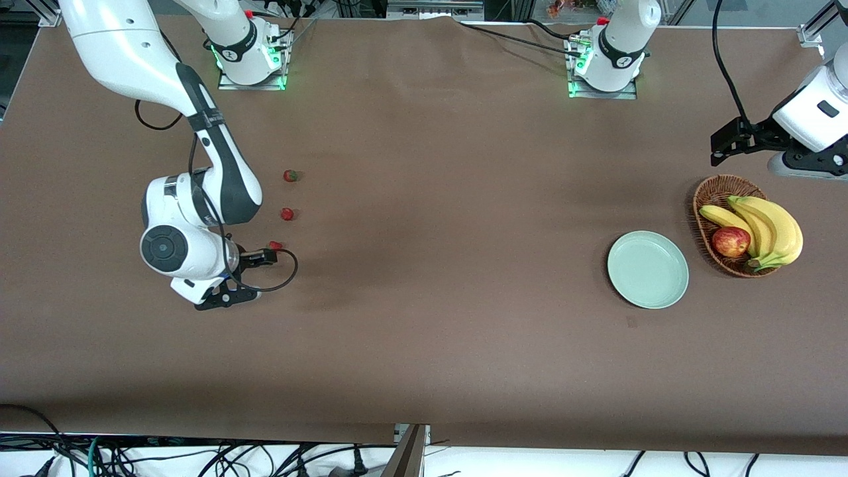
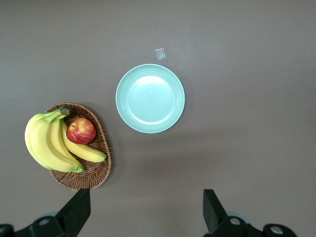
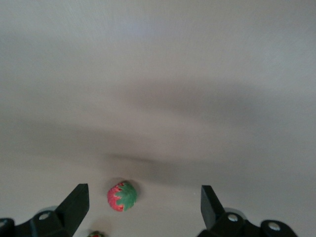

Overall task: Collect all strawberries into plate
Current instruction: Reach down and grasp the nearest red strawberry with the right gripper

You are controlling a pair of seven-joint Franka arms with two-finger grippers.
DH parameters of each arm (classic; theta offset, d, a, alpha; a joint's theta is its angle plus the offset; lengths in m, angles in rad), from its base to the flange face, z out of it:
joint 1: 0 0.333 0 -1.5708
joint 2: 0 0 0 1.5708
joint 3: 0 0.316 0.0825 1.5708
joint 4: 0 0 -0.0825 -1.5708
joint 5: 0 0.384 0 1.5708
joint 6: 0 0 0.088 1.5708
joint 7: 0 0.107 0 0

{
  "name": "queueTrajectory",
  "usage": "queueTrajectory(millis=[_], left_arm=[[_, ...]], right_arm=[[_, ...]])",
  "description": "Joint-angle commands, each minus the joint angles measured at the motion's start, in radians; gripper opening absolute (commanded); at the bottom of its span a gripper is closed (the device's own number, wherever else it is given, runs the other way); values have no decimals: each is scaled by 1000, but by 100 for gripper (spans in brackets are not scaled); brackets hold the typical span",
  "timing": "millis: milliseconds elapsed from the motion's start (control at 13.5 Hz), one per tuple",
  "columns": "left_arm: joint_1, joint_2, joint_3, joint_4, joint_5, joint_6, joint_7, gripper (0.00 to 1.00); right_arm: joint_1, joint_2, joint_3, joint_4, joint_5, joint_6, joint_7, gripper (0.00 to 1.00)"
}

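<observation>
Three strawberries lie in a row toward the right arm's end of the table: one farthest from the front camera (image 1: 290,175), one in the middle (image 1: 287,214) and the nearest (image 1: 275,245). My right gripper (image 1: 232,278) hangs open just above them. In the right wrist view a strawberry (image 3: 122,196) lies on the table between the open fingers, closer to one finger, and another strawberry (image 3: 96,234) peeks in at the edge. The mint-green plate (image 1: 648,269) sits bare toward the left arm's end. My left gripper (image 1: 809,161) waits open, high over the table beside the basket, with the plate (image 2: 150,98) in its view.
A brown wicker basket (image 1: 719,192) beside the plate holds bananas (image 1: 772,228) and a red-yellow apple (image 1: 731,241). A small scrap (image 1: 631,322) lies on the brown table just nearer the front camera than the plate.
</observation>
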Motion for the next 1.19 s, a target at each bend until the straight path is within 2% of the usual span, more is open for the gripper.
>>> queueTrajectory(millis=[0,149,297,595,669,818,966,1115], left_arm=[[6,12,-7,27,3,-28,7,100],[4,12,-7,27,3,-28,5,100],[6,12,-7,27,3,-28,5,100],[4,12,-7,29,1,-28,5,100],[4,12,-7,29,3,-28,5,100],[4,12,-7,29,3,-28,5,100],[6,12,-5,29,-13,-28,5,100],[6,12,-5,29,-16,-28,5,100]], right_arm=[[-1,-10,-1,-52,51,14,46,100],[-2,-7,-1,-78,69,22,47,100],[-4,16,-1,-86,135,22,46,100],[1,30,-3,-103,137,13,47,100],[1,33,-3,-103,137,11,47,94],[1,34,-3,-100,137,-15,47,44],[1,33,-3,-94,138,-23,47,20],[2,30,-1,-89,138,-23,47,8]])
